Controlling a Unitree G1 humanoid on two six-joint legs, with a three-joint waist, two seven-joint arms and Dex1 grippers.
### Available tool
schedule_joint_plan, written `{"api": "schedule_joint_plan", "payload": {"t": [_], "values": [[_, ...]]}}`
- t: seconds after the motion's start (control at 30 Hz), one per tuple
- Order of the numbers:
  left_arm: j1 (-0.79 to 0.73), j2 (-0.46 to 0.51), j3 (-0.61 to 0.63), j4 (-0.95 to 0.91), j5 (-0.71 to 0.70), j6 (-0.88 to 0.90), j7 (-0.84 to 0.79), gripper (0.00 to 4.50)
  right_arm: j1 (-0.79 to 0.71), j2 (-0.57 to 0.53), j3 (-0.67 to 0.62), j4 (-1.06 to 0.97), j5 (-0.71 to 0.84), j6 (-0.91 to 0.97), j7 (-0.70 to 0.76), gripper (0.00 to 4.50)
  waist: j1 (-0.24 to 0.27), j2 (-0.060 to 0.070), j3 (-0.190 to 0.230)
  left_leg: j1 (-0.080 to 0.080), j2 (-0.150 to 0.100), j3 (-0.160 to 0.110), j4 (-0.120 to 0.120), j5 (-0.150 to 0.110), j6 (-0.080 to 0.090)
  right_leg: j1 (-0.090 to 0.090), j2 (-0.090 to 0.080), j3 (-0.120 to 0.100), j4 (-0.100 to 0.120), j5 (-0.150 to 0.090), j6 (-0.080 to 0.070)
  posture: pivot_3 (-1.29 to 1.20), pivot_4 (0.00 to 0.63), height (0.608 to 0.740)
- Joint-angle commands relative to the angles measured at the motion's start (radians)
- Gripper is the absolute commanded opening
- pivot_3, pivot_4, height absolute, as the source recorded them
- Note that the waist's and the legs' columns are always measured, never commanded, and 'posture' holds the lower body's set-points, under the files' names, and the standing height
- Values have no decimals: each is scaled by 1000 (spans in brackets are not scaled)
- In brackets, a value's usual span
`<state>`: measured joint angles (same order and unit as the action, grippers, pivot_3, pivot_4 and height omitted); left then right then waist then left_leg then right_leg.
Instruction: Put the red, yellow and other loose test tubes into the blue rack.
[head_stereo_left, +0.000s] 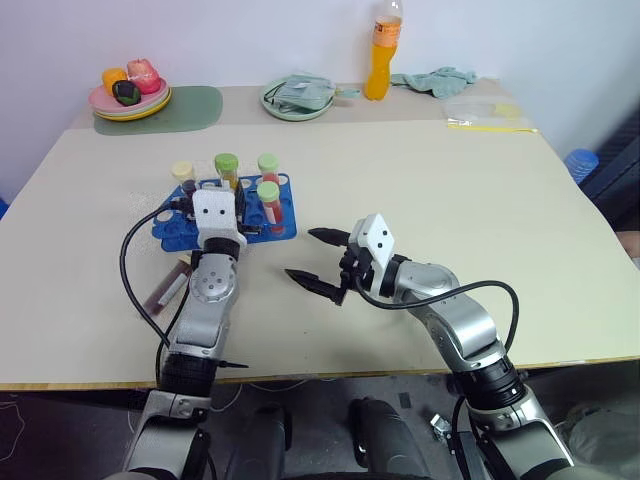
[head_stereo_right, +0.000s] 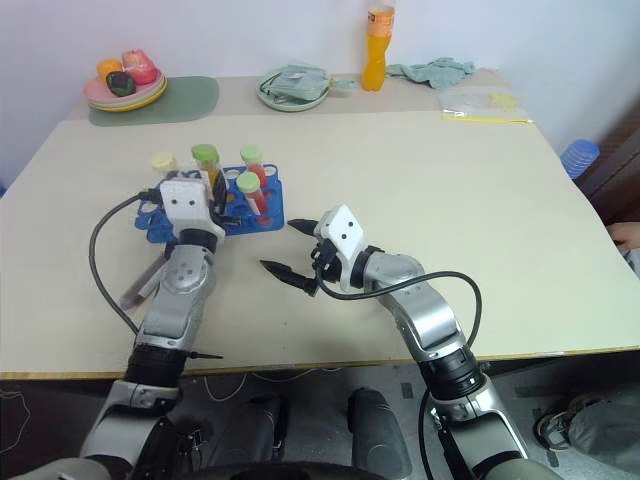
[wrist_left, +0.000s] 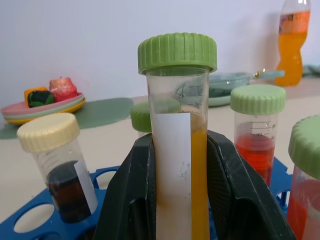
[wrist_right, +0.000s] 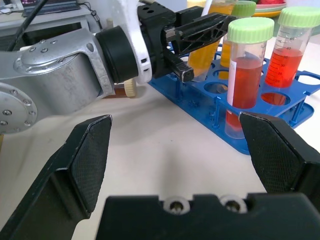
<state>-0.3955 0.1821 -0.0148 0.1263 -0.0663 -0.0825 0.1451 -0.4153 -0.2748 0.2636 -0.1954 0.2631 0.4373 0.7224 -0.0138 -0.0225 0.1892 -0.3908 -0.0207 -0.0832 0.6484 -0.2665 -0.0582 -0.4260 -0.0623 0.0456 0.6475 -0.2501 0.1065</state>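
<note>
Left of centre, the worktop (head_stereo_left: 420, 190) carries the blue rack (head_stereo_left: 285, 232), where four tubes already stand. My right hand (head_stereo_left: 318, 262) hangs wide and empty; my left hand (wrist_left: 175, 200) grips the yellow tube (wrist_left: 176, 150) over the rack. One dark tube (head_stereo_left: 168, 287) lies loose.

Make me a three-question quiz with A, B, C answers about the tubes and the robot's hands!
1. Where is the blue rack?
A. beside the orange bottle
B. just ahead of the left gripper
C. on the pink plate

2. What colour cap has the tube in the left gripper?
A. green
B. cream
C. red

3. How is the right gripper?
A. shut on a tube
B. shut on nothing
C. open

Answers: 1 B, the rack lies right in front of that hand. 2 A, its cap is green. 3 C, its fingers stand wide apart, holding nothing.
</note>
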Motion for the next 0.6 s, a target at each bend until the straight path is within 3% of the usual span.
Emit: {"api": "schedule_joint_plan", "payload": {"t": [0.03, 0.27, 0.53, 0.6], "values": [[0, -14, 27, 29, 17, -87, -20, 828, -17, 10, -15, -29, 18, -15, 2, 4500, 0, 0, 0, 0, 0, 0, 0, 0, 0, 0, 0, 0, 0, 0, 0, 0, 150, 740], [-28, -48, 46, 179, 55, -291, -18, 828, -29, 14, -16, -19, 18, -22, 7, 4500, 0, 0, 0, 0, 0, 0, 0, 0, 0, 0, 0, 0, 0, 0, 0, 0, 150, 740], [-37, -66, 56, 264, 71, -366, -22, 828, -34, 15, -21, -20, 20, -21, 7, 4500, 0, 0, 0, 0, 0, 0, 0, 0, 0, 0, 0, 0, 0, 0, 0, 0, 150, 740], [-33, -68, 58, 261, 53, -360, -44, 1811, -36, 15, -22, -18, 20, -22, 9, 4500, 0, 0, 0, 0, 0, 0, 0, 0, 0, 0, 0, 0, 0, 0, 0, 0, 150, 740]]}}
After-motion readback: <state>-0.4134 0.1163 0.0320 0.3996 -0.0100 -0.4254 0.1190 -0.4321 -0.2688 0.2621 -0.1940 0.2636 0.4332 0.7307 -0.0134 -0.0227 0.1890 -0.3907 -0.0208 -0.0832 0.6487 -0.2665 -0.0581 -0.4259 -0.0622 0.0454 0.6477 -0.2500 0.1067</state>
